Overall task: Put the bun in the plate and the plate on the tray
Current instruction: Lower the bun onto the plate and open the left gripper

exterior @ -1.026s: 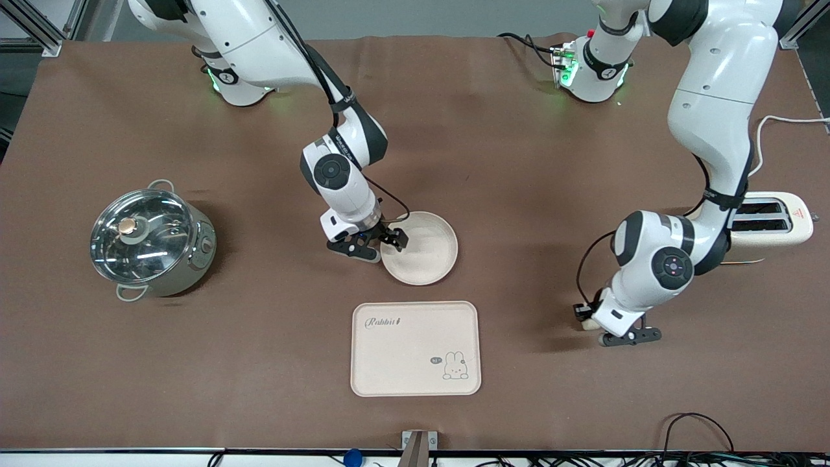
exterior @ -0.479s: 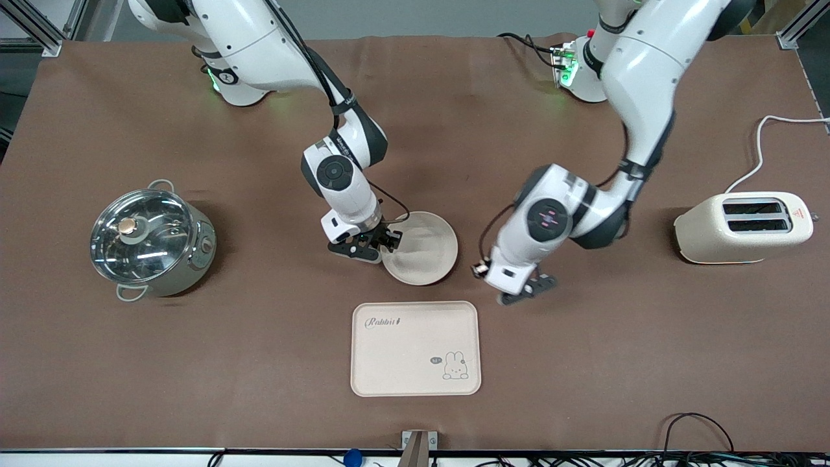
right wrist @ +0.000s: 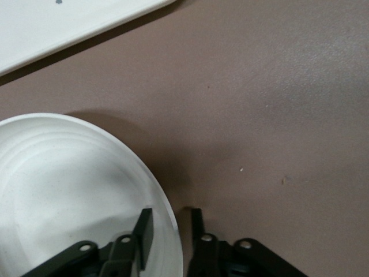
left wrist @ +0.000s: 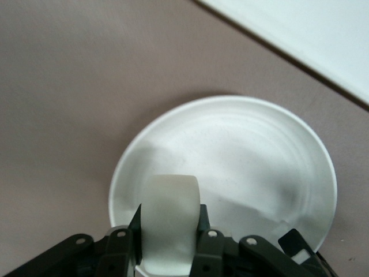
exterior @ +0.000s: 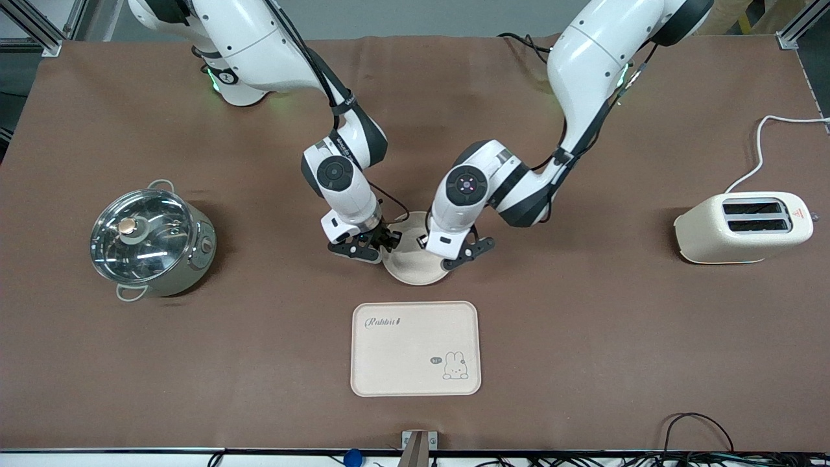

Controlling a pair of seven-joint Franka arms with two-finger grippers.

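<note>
The bun (left wrist: 170, 222) sits clamped between the fingers of the left claw (left wrist: 170, 231), which hangs just over the plate (left wrist: 248, 167), above the part of its floor near the rim. It is held there, I judge, so that letting go would drop it straight into the dish and not onto the table (exterior: 583, 363); the bun is not yet resting on the plate as far as the left wrist view shows.

The plate lies flat on the table, farther from the front camera than the tray (exterior: 415, 348) and apart from it, with a strip of bare table between the two. Its rim on the right arm's end is straddled by the right claw (right wrist: 168, 231): one finger (right wrist: 145, 231) stands inside the dish, the other outside, with the rim between them. They look close about it, though whether they pinch it yet is hard to say. That grip seems meant to steady the plate during the drop, and then to carry it to the tray.

The tray is bare, its rabbit drawing uncovered. A lidded steel pot (exterior: 151, 241) stands toward the right arm's end and a cream toaster (exterior: 744, 227) toward the left arm's end, both well apart from the work
</note>
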